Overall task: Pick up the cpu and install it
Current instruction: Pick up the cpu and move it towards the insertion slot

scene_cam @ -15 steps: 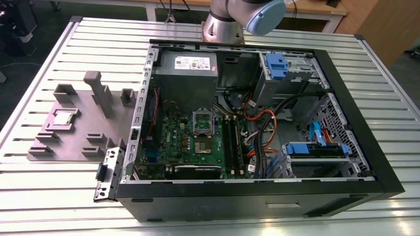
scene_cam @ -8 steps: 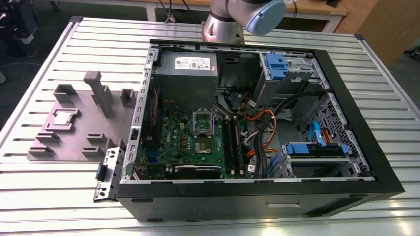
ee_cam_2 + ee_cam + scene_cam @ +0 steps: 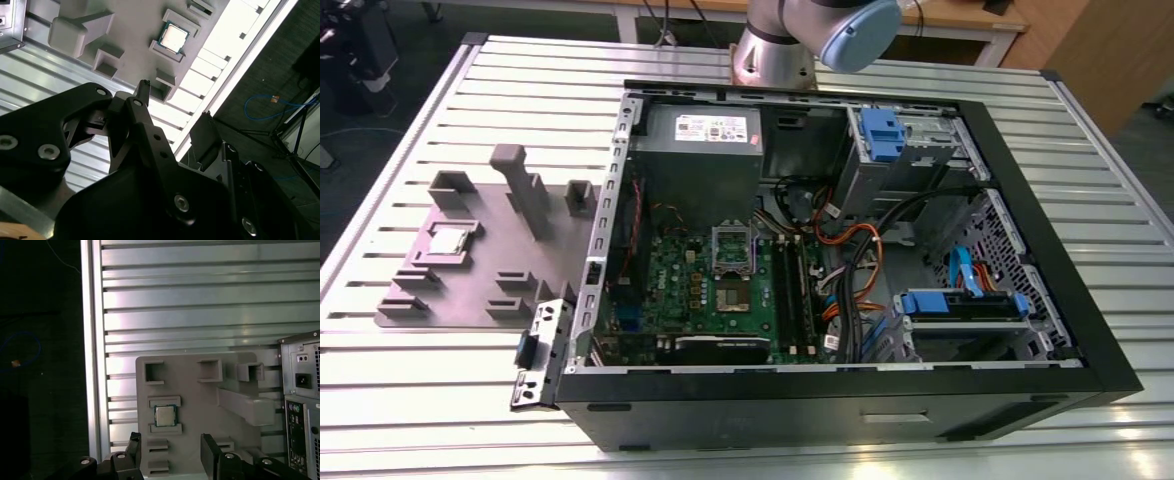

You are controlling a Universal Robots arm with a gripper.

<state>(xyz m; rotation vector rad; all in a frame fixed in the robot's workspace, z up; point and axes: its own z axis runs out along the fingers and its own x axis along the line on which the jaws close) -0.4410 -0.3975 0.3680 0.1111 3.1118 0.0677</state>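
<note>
The pick-up is in hand: the gripper [image 3: 172, 456] hovers, jaws apart and empty, near the cpu [image 3: 164, 415], which lies in its slot on the grey tray [image 3: 200, 410] beside the open computer [image 3: 827, 400]; grasping it likely calls for squaring the jaws over its edges.

Fixture plate [image 3: 480, 275] lies on the table [image 3: 440, 400], at the exterior view's left of the open computer case [image 3: 854, 410] (just beside it). The cpu [image 3: 450, 240] sits in a pocket on the plate. Motherboard [image 3: 707, 290] lies inside the case. Arm base [image 3: 771, 55] stands behind the case.
</note>
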